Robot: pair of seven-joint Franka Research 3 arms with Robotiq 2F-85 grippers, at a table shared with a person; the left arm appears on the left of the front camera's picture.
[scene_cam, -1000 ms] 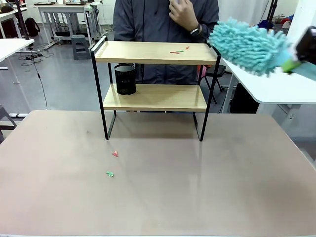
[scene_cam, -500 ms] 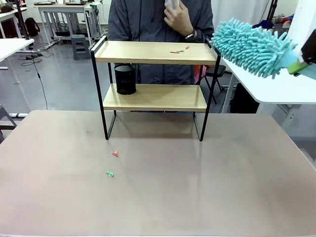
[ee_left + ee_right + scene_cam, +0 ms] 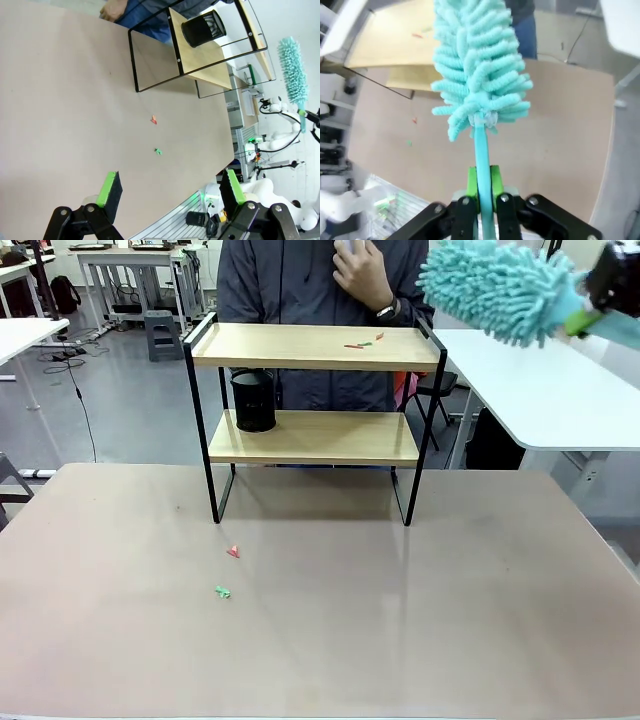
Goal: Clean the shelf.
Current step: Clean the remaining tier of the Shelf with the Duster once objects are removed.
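Note:
The shelf point(image 3: 310, 348) stands at the table's far side, with two wooden boards in a black frame; it is also in the left wrist view point(image 3: 200, 70) and the right wrist view point(image 3: 395, 45). Small red and green scraps point(image 3: 364, 342) lie on its top board. A black mesh cup point(image 3: 253, 400) sits on the lower board. My right gripper point(image 3: 483, 192) is shut on the handle of a teal fluffy duster point(image 3: 495, 290), held high at the upper right, right of the shelf's top. My left gripper point(image 3: 170, 187) is open over the table's near part, holding nothing.
A red scrap point(image 3: 233, 552) and a green scrap point(image 3: 222, 591) lie on the table in front of the shelf. A person point(image 3: 320, 280) stands behind the shelf with a hand point(image 3: 365, 270) raised. A white table point(image 3: 545, 390) stands at the right.
The duster has risen and shifted slightly left, now above the shelf's top level. The person has leaned a little left.

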